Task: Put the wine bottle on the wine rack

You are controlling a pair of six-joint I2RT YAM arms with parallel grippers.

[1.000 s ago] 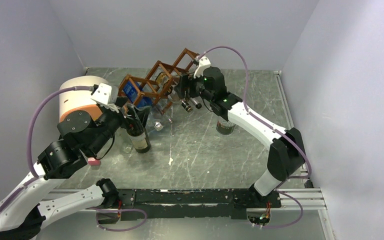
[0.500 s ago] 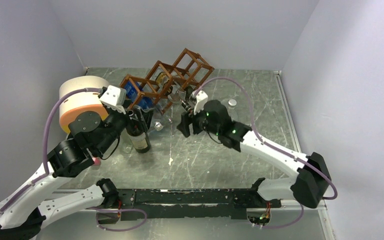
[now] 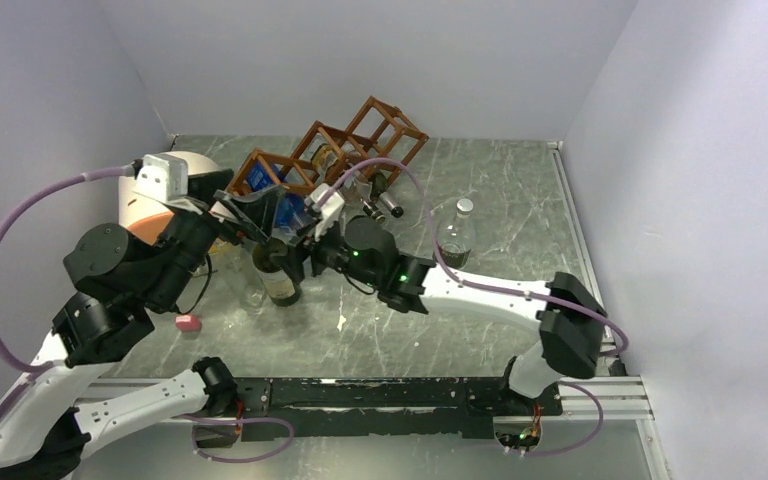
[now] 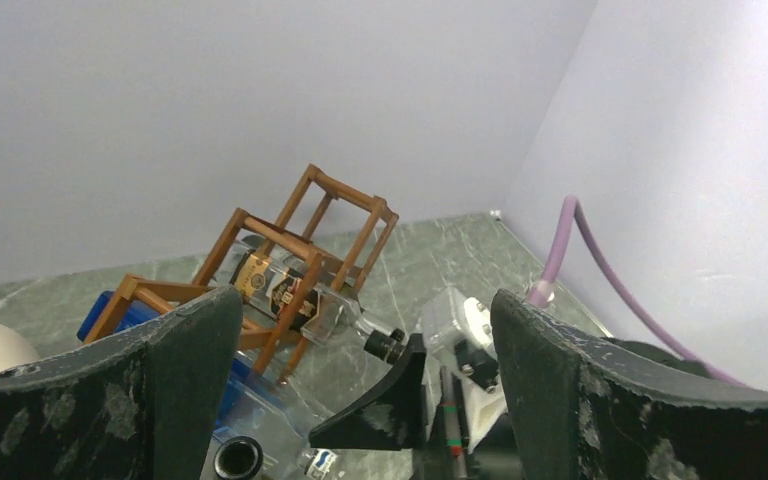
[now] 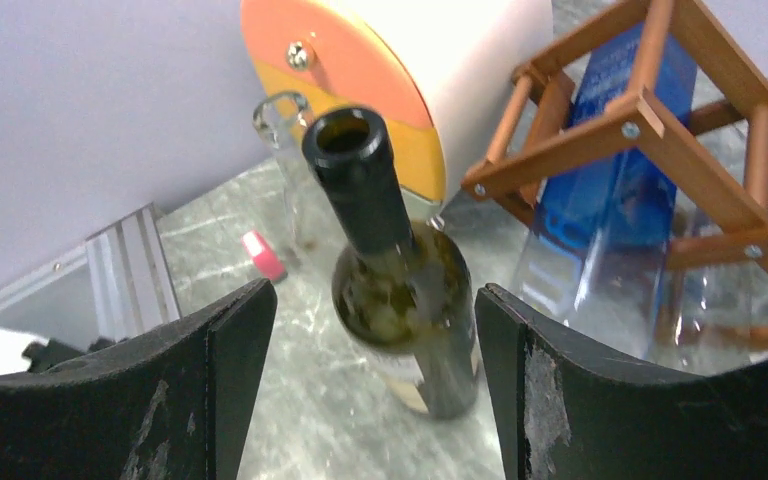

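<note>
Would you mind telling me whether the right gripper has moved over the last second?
Yes. The right gripper has swung left from the rack's right end to the bottle standing in front of the rack, whose neck now sits just ahead of its open fingertips.

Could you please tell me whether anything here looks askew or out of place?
The reddish-brown wooden lattice wine rack sits skewed, diagonal to the back wall rather than square. A small pink object lies loose near the left arm.
</note>
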